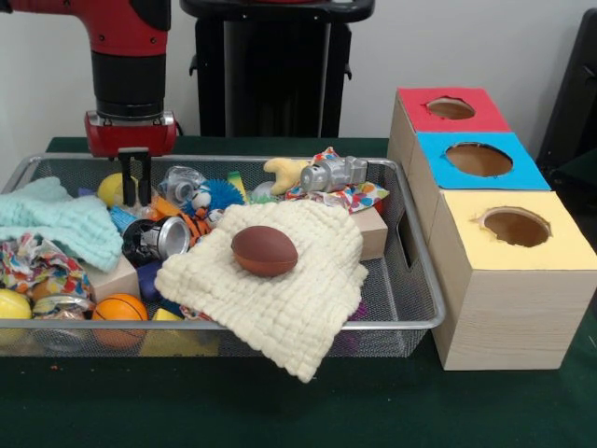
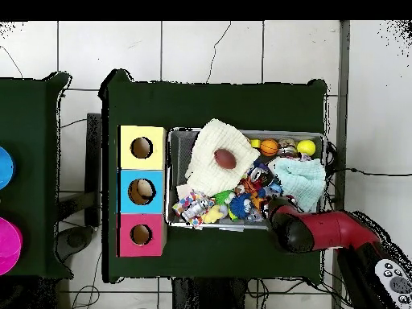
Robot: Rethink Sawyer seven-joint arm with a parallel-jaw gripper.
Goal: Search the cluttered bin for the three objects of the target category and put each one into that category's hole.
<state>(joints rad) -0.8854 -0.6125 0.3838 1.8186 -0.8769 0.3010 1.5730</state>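
The wire-mesh bin [image 1: 427, 271] is full of clutter; it also shows in the overhead view [image 2: 298, 133]. My gripper [image 1: 134, 198] hangs at its far left, tips down among the objects beside a yellow ball [image 1: 110, 187]. Its fingers stand a little apart and hold a clear plastic object. A brown football [image 1: 264, 250] lies on a cream cloth [image 1: 289, 299]. The hole [image 1: 451, 108] in the red-topped box is the farthest of three, right of the bin, and shows in the overhead view [image 2: 142, 234]. In the overhead view the arm [image 2: 322, 229] hides the gripper.
The blue-topped box's hole [image 1: 478, 159] and the yellow-topped box's hole [image 1: 516, 226] are nearer. In the bin: a mint cloth [image 1: 56, 219], a silver can [image 1: 160, 238], a blue spiky ball [image 1: 220, 196], a silver toy [image 1: 333, 173], an orange ball [image 1: 121, 309], a wooden block [image 1: 375, 230].
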